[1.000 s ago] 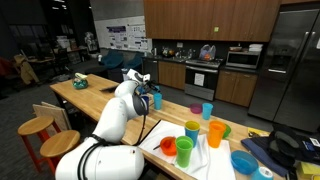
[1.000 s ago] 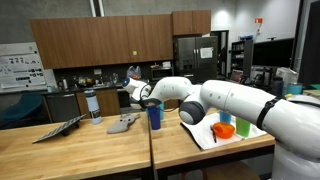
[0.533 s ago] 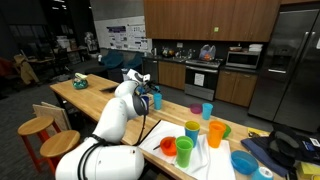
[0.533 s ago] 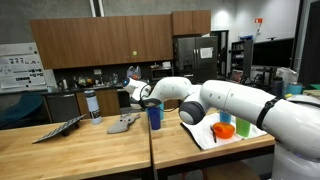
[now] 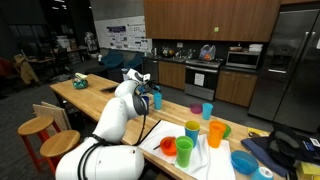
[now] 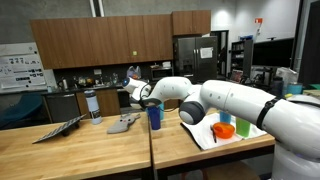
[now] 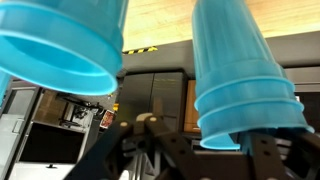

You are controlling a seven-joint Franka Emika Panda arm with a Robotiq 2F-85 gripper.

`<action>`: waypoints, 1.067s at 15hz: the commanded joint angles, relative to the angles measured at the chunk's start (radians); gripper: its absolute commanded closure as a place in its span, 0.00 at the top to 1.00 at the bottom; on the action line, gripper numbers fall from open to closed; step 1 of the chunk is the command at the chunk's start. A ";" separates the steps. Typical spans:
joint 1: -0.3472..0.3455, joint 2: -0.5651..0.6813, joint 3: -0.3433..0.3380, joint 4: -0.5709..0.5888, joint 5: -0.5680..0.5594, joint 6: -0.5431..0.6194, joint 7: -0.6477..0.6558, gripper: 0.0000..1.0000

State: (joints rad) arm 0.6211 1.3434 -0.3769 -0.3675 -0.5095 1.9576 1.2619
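Observation:
A blue cup (image 5: 156,99) (image 6: 154,115) stands upright on the long wooden table (image 5: 100,100) (image 6: 80,150). In the upside-down wrist view it shows as a stack of nested light-blue cups (image 7: 245,90). My gripper (image 5: 149,98) (image 6: 147,101) (image 7: 215,152) is at this cup, one jaw inside the rim and one outside. A slim dark gap shows between the left finger (image 7: 165,140) and the cup wall, so the jaws look open. A second light-blue cup (image 7: 60,45) stands on the table beside it.
A white mat (image 5: 205,165) carries orange (image 5: 216,132), green (image 5: 184,152) and blue-and-yellow cups, with a blue bowl (image 5: 243,161) beside it. More cups (image 5: 207,110) stand further along. A water bottle (image 6: 94,105), a grey object (image 6: 124,123) and stools (image 5: 35,127) are nearby.

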 commanded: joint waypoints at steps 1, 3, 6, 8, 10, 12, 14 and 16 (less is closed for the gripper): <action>0.001 -0.016 -0.024 0.001 -0.011 -0.006 0.005 0.91; 0.001 -0.020 -0.032 0.002 -0.014 -0.007 0.007 1.00; 0.001 -0.025 -0.042 0.003 -0.019 -0.008 0.010 1.00; -0.003 -0.026 -0.046 0.005 -0.021 -0.003 0.008 1.00; -0.004 -0.026 -0.050 0.008 -0.025 -0.002 0.008 1.00; 0.000 -0.026 -0.053 0.009 -0.027 -0.007 0.015 1.00; -0.007 -0.028 -0.057 0.010 -0.028 0.002 0.011 1.00; 0.004 -0.033 -0.065 0.012 -0.033 -0.015 0.021 1.00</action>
State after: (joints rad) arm 0.6169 1.3302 -0.4282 -0.3550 -0.5275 1.9586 1.2671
